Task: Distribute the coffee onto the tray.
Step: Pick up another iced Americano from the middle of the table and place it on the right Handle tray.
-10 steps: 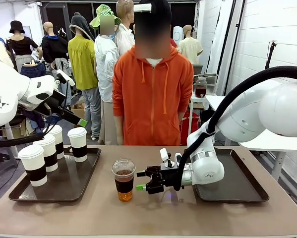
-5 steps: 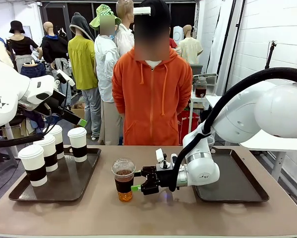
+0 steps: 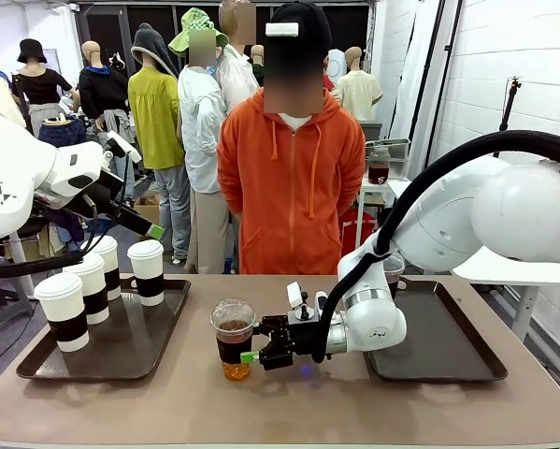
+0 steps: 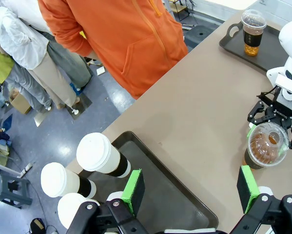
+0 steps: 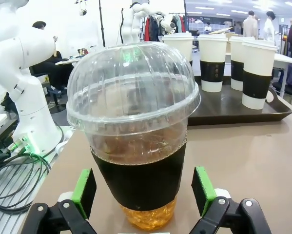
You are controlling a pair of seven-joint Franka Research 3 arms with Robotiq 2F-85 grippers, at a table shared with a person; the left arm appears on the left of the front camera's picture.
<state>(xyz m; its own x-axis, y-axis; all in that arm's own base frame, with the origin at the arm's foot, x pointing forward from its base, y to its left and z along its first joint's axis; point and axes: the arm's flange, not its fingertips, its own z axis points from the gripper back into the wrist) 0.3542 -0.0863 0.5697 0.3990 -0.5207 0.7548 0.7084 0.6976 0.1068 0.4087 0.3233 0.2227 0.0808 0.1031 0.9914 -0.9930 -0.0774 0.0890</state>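
Right tool (image 3: 252, 351) moved in; pads spread, flanking clear cup (image 3: 234, 339), base cut off in wrist view.

The tan bench (image 3: 289, 402) carries two dark trays (image 3: 121, 341) (image 3: 448, 346) and, apparently between them, one dome-lidded cup (image 3: 234, 339).

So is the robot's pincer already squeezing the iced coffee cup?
No, the right pincer is open, its green pads standing apart on either side of the iced coffee cup without touching it.
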